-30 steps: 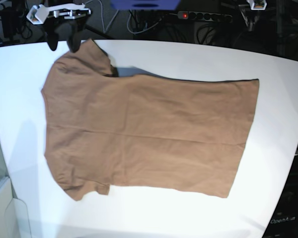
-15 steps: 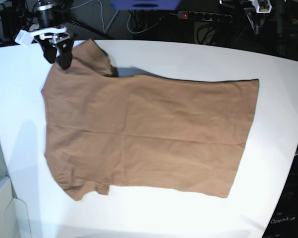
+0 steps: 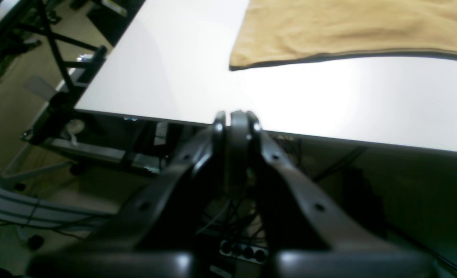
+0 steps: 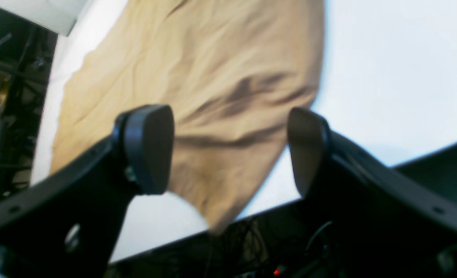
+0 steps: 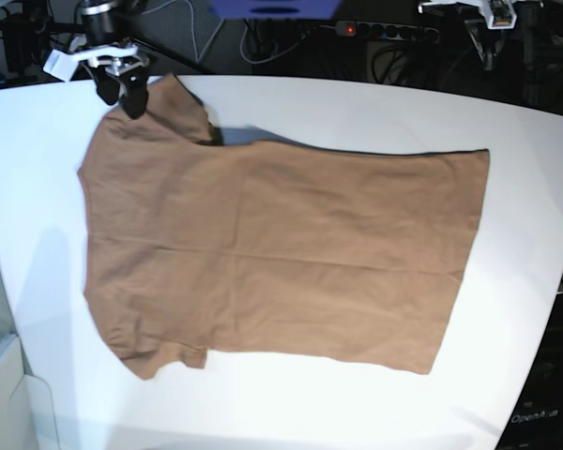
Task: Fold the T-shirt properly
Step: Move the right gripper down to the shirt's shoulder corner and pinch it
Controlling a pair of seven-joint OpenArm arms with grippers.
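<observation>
Lying flat on the table (image 5: 357, 103), the T-shirt (image 5: 281, 253); right pincer (image 4: 228, 150) gapes empty, left pincer (image 3: 236, 119) closed, empty.

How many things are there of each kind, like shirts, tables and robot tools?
T-shirt: 1
Table: 1
Robot tools: 2, the right tool open above the shirt's sleeve, the left tool shut, out past the table's edge
Total: 4

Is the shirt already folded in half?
No. The T-shirt lies spread flat on the white table, both sleeves showing.
</observation>
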